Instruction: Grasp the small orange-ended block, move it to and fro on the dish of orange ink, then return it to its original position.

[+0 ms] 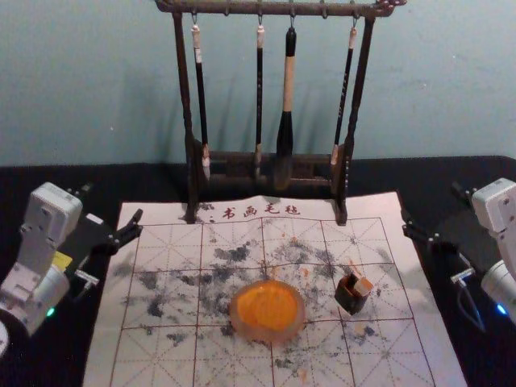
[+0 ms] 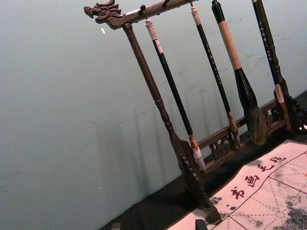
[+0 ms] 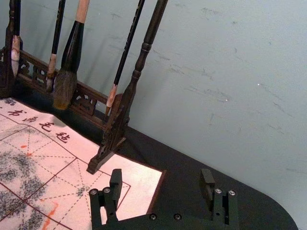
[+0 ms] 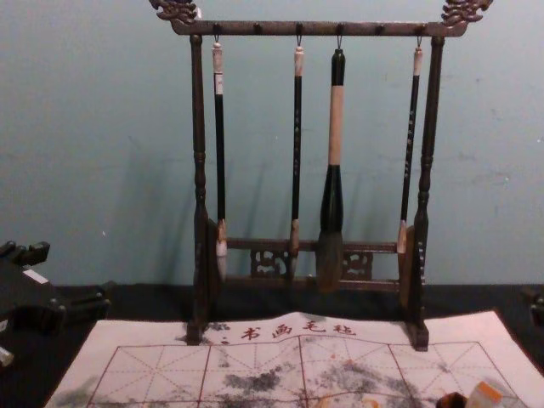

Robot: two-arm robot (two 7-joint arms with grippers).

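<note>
Beside the printed mat point(image 1: 153, 355), the left hand point(image 1: 113, 201) and right hand point(image 1: 434, 211) are open, empty. The dish of orange ink point(image 1: 268, 333) sits on it; rightward, at a dark box point(image 1: 349, 301), tilts the orange-ended block point(image 1: 364, 286). Grasping, inking and returning all seem undone.

Four brushes point(image 1: 289, 85) hang from a rack point(image 1: 184, 89) at the mat's point(image 1: 105, 355) edge.

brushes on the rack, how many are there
4, all hanging from the rack. In the head view, left to right: a white-topped brush, the second brush near the middle, the thick brush beside it, and the last brush near the right post.
</note>
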